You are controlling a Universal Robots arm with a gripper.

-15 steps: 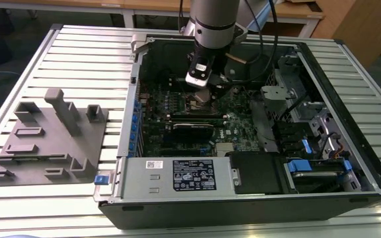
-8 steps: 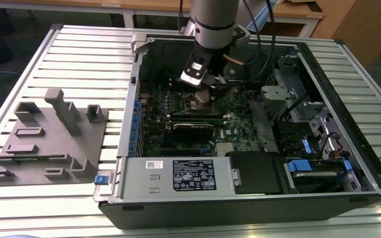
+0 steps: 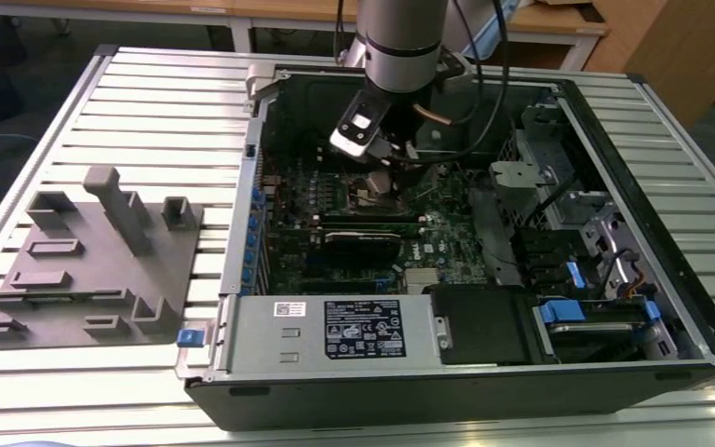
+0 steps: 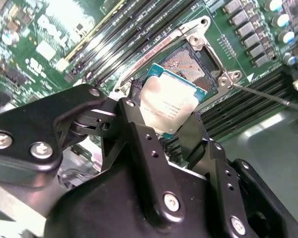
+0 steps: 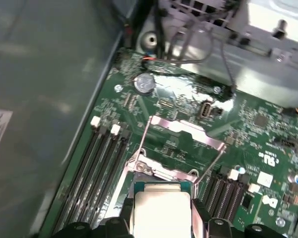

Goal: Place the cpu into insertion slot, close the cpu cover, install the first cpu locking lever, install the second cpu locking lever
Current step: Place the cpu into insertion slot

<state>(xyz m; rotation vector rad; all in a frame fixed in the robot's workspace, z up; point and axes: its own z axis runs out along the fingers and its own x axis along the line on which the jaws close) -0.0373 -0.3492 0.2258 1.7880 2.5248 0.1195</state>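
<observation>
My gripper (image 4: 169,128) is shut on the cpu (image 4: 172,105), a small silver-topped chip with a green edge, gripped on two opposite sides by black fingers (image 4: 139,130). The chip hangs just over the insertion slot (image 4: 196,63), a dark square recess with a silvery rim; whether they touch I cannot tell. In the first wrist view the cpu (image 5: 161,208) sits between the fingers of the gripper (image 5: 161,222), and beyond it the cpu cover (image 5: 186,130) stands swung open. Two thin locking levers (image 5: 145,135) angle up on either side. In the exterior view the gripper (image 3: 378,158) hovers above the slot (image 3: 372,192).
Long black memory slots (image 5: 97,168) flank the socket on the green motherboard (image 3: 445,242). A black card (image 3: 364,238) lies across the board. The open case's walls (image 3: 249,186), its drive bays (image 3: 581,233) and power supply (image 3: 345,328) hem it in. A grey fixture (image 3: 85,261) lies at the exterior view's left.
</observation>
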